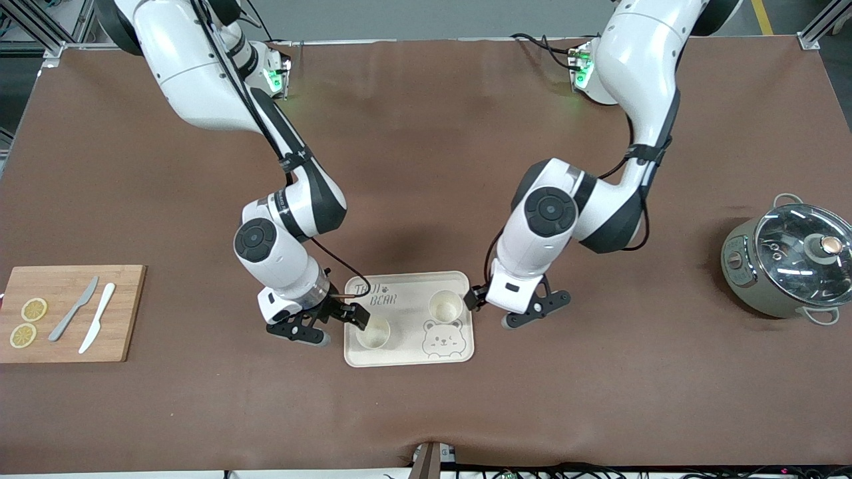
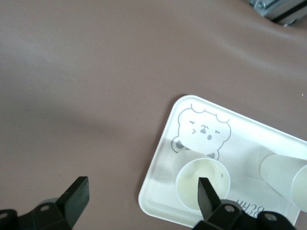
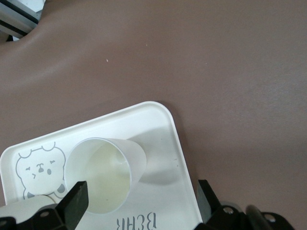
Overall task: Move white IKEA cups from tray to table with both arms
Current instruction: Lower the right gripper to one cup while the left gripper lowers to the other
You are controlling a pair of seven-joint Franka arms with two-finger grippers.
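Note:
Two white cups stand upright on the cream bear-printed tray (image 1: 459, 346). One cup (image 1: 373, 332) is at the tray's right-arm end and shows in the right wrist view (image 3: 103, 175). The other cup (image 1: 444, 306) is at the left-arm end and shows in the left wrist view (image 2: 192, 184). My right gripper (image 1: 329, 326) is open and empty, one finger beside its cup's rim, the other over the table; it also shows in its wrist view (image 3: 141, 201). My left gripper (image 1: 494, 310) is open and empty at the tray's other end, as its wrist view (image 2: 141, 199) shows.
A wooden cutting board (image 1: 126, 313) with two lemon slices (image 1: 28, 322) and two knives (image 1: 85, 316) lies at the right arm's end. A green pot with a glass lid (image 1: 789, 259) stands at the left arm's end. Brown cloth covers the table.

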